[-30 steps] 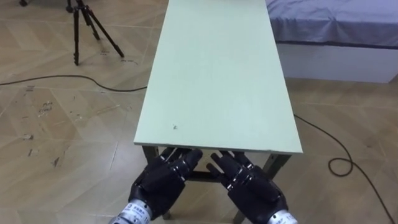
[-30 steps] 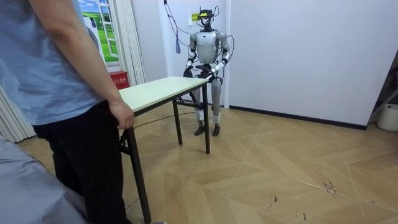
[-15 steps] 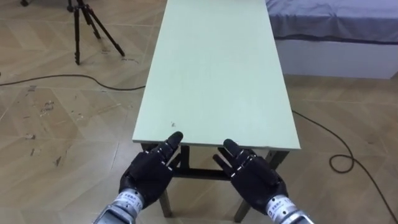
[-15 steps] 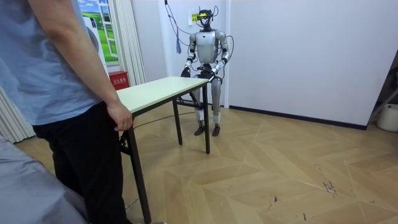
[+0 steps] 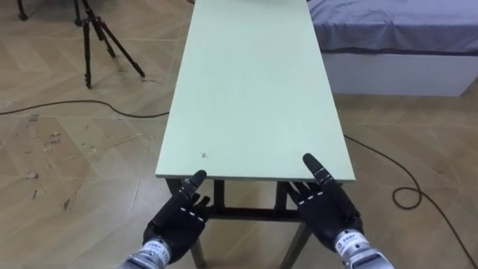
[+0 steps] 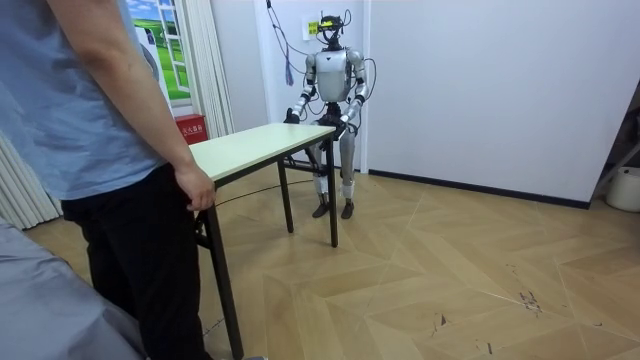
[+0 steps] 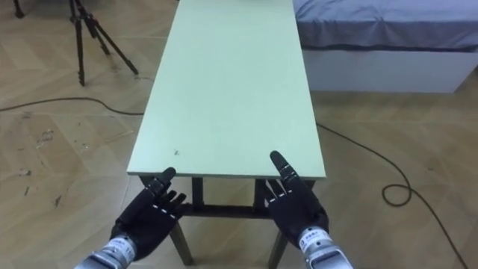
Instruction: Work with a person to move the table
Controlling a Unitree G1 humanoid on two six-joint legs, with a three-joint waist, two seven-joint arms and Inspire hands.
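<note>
We see the table (image 5: 254,90) running lengthwise away from us, its pale green top carrying a small dark speck (image 5: 203,155) close to the near left corner, and its dark frame (image 5: 246,213) showing under the near edge. Our left hand (image 5: 178,218) is at the near edge, just inside the left corner, with its palm towards us and its fingers straight and spread, one fingertip reaching over the edge line. Our right hand (image 5: 326,208) is by the near right corner in the same way, fingers straight and fanned apart, the longest lying over the corner of the top. Neither hand is curled round anything, and we cannot tell whether the fingertips actually touch the board. The floor (image 5: 67,172) is pale wood laid in a herringbone pattern; a black tripod (image 5: 89,33) stands on it off the table's far left side, and a bed (image 5: 396,30) with a grey-blue cover lies along the far right side. In the room view we stand upright at the table's end nearest a white wall (image 6: 480,80), both arms held forward to the edge. At the opposite end — the room view's left — a person (image 6: 90,120) in a blue shirt and dark trousers stands against the table, the person's hand (image 6: 195,187) resting at its corner. Beyond the table's long side hang a pale curtain (image 6: 212,70) and a poster (image 6: 160,25) of green grass and blue sky
</note>
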